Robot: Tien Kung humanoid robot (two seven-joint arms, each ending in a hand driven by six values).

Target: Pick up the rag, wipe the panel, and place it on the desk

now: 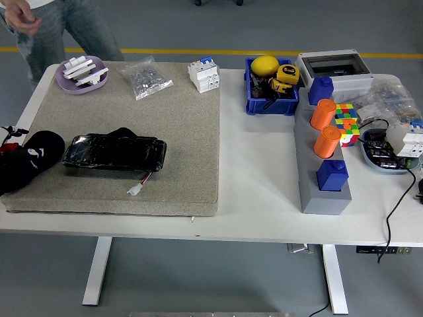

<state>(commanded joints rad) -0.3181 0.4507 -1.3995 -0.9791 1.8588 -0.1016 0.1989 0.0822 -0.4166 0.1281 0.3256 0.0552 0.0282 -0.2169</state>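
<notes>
A glossy black panel (112, 153) lies flat on the grey mat (185, 132), with a white connector (135, 190) on short wires at its near right corner. A dark lump that looks like the black rag (123, 134) sits at the panel's far edge. My left hand (30, 162), black and rounded, rests on the mat's left edge, just left of the panel and apart from the rag. My right arm is out of view.
A person in jeans stands at the far left corner, one hand (23, 20) held up off the table. At the back are a purple bowl (82, 74), a bag of screws (145, 78), a white breaker (203, 74) and a blue bin (271, 89). A grey block (322, 191) with orange cylinders stands on the right.
</notes>
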